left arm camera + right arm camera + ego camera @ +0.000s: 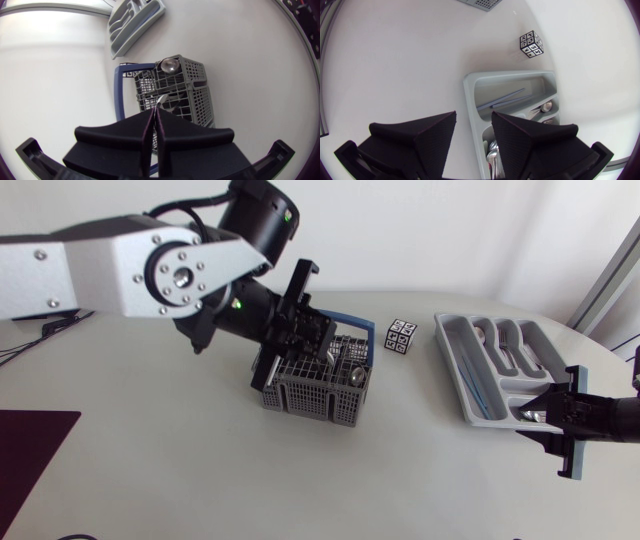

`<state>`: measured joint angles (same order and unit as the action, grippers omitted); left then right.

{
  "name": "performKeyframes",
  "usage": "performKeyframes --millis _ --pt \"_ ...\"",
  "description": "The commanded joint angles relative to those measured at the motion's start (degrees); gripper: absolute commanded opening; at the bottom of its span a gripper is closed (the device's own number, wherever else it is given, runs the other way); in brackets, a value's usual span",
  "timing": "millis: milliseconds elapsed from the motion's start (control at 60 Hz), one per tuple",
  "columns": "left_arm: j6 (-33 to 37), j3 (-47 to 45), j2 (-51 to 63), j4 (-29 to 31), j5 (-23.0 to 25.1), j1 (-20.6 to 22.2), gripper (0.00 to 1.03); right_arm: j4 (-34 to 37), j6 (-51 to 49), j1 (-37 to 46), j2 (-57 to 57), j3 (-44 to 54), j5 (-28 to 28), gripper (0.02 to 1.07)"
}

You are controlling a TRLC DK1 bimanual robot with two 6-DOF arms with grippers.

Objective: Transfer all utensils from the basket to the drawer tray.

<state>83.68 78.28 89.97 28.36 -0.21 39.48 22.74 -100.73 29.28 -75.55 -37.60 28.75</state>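
Note:
The grey wire basket [310, 392] with a blue handle [352, 321] stands mid-table. My left gripper [318, 340] hangs over its top. In the left wrist view the left gripper [155, 112] is shut on a thin metal utensil, whose silver tip [161, 99] pokes out between the fingers above the basket [200, 95]. A round spoon bowl [170, 64] sticks up from a far compartment. The grey drawer tray [455, 345] lies at the right and holds several utensils [505, 350]. My right gripper [547, 418] hovers open over the tray's near end [470, 100], with nothing in its grip.
A small black-and-white marker cube [402, 335] sits between basket and tray, also seen beyond the tray as the cube [531, 44]. A dark mat [25, 445] lies at the table's left front. Thin blue sticks [502, 97] lie in one tray compartment.

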Motion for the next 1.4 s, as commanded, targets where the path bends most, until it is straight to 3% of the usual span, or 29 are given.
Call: performKeyframes --millis 0,300,450,817,1117,1383 --pt "-2.8 6.2 1.7 1.8 1.3 -1.5 0.03 1.2 0.0 -0.5 1.3 1.5 0.4 0.56" --pt "-8.8 20.9 7.8 19.2 5.9 -3.4 0.03 3.4 -0.3 -0.5 3.1 1.7 1.0 0.56" --pt "-11.6 23.5 9.3 22.9 6.4 -3.5 0.03 4.1 -0.4 -0.5 4.1 2.1 1.0 0.56" --pt "-28.1 23.5 10.8 25.9 2.2 -1.5 0.03 5.0 -0.3 -0.7 6.8 3.3 1.1 0.59" --pt "-45.7 23.6 10.8 26.9 -5.6 1.0 0.03 7.5 1.2 -2.2 9.6 3.7 1.3 0.59" --pt "-52.4 23.8 8.0 28.1 -7.5 1.1 0.03 10.7 9.4 -6.9 14.3 2.9 1.5 0.66"
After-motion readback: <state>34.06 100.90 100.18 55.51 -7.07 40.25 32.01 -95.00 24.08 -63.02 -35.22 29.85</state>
